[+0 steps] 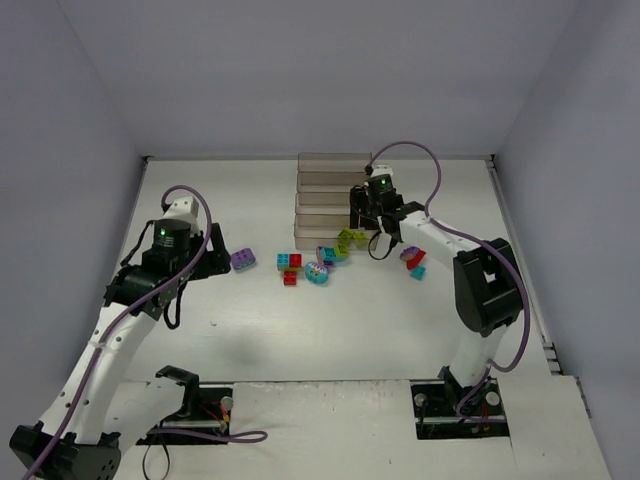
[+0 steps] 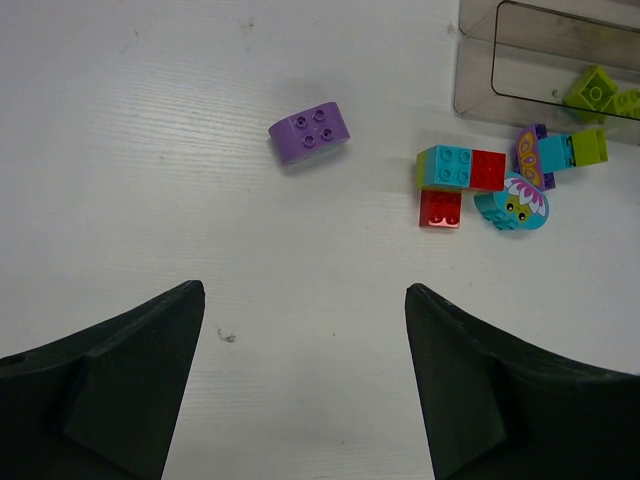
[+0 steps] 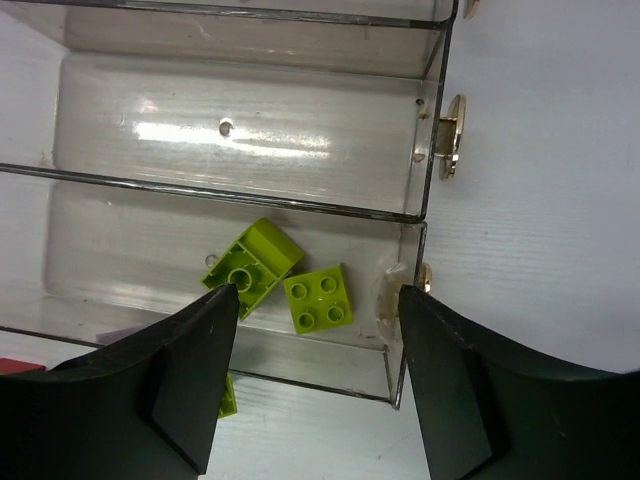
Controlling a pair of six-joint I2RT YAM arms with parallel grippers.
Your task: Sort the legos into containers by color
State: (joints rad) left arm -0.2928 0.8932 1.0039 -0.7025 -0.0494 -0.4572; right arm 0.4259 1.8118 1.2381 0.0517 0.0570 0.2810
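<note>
The rack of clear smoky trays (image 1: 333, 190) stands at the back centre. My right gripper (image 1: 362, 222) hangs open and empty over the right end of the lowest tray (image 3: 300, 360), where two lime green bricks (image 3: 252, 265) (image 3: 317, 298) lie. My left gripper (image 1: 213, 248) is open and empty above bare table, short of a purple brick (image 2: 309, 132). A cyan-and-red stack (image 2: 460, 167), a red brick (image 2: 440, 208), a round teal flower piece (image 2: 515, 203) and a purple-cyan-lime stack (image 2: 560, 152) lie in front of the rack.
A small group of purple, red and cyan bricks (image 1: 412, 262) lies right of the rack, beside my right arm. A lime brick edge (image 3: 227, 395) shows just outside the lowest tray. The upper trays (image 3: 250, 130) look empty. White walls enclose the table.
</note>
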